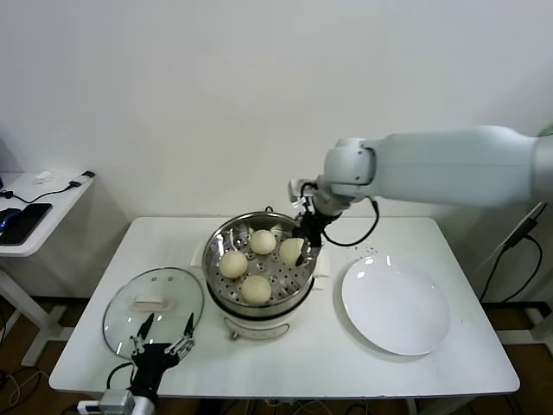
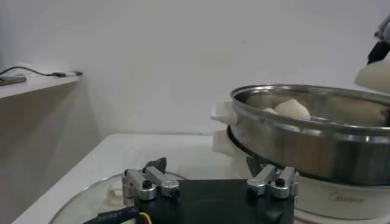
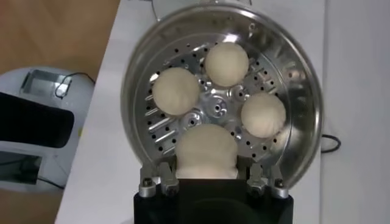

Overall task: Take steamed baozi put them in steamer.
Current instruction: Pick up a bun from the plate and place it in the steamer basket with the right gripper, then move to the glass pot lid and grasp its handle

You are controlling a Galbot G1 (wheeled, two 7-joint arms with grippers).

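Cream-white steamed baozi (image 3: 206, 152), the fourth one, sits clamped between the right gripper (image 3: 206, 182) fingers, low over the perforated tray at the steamer (image 1: 216, 246) rim nearest the white plate (image 1: 396, 304). Three more buns already rest on the tray, apart from one another. The plate is bare, so I judge only the release remains. The left gripper (image 1: 162, 332) hangs spread wide and holding nothing, by the glass lid (image 1: 130, 313) on the table (image 1: 302, 359).

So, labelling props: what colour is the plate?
Plain white plate, no pattern; the head view shows it best.
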